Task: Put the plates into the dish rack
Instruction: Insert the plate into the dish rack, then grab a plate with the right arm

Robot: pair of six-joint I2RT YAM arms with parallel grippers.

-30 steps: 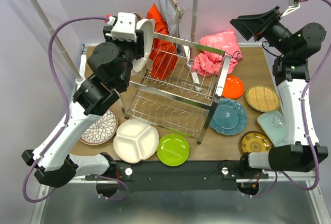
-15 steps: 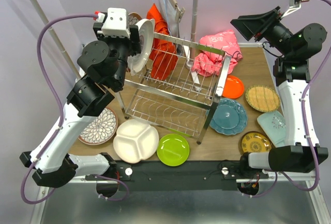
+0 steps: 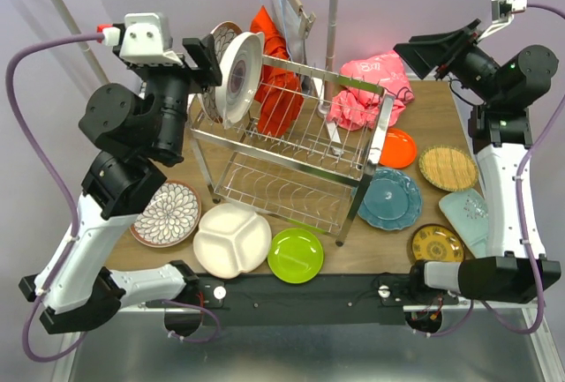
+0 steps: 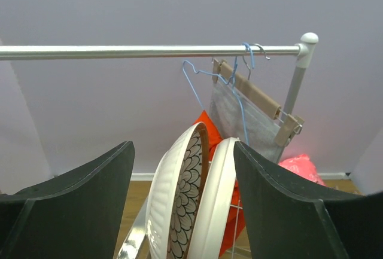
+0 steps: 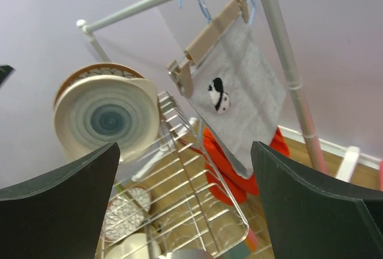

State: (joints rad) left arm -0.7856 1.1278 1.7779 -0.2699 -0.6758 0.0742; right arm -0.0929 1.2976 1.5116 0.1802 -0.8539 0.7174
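Bright, even light; soft shadows, sharp focus.

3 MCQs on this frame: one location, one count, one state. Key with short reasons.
1. Where is the lime green plate? A) flat on the table beside the white divided plate B) in the dish rack C) in the left hand
2. How many plates stand in the dish rack? A) none B) two C) five
3. The left hand is: A) shut on a plate B) shut on a rack wire C) open, gripping nothing
Key: 1A, lies at the table's near edge; 2B, both upright at the upper tier's left end; 3C, fingers spread wide.
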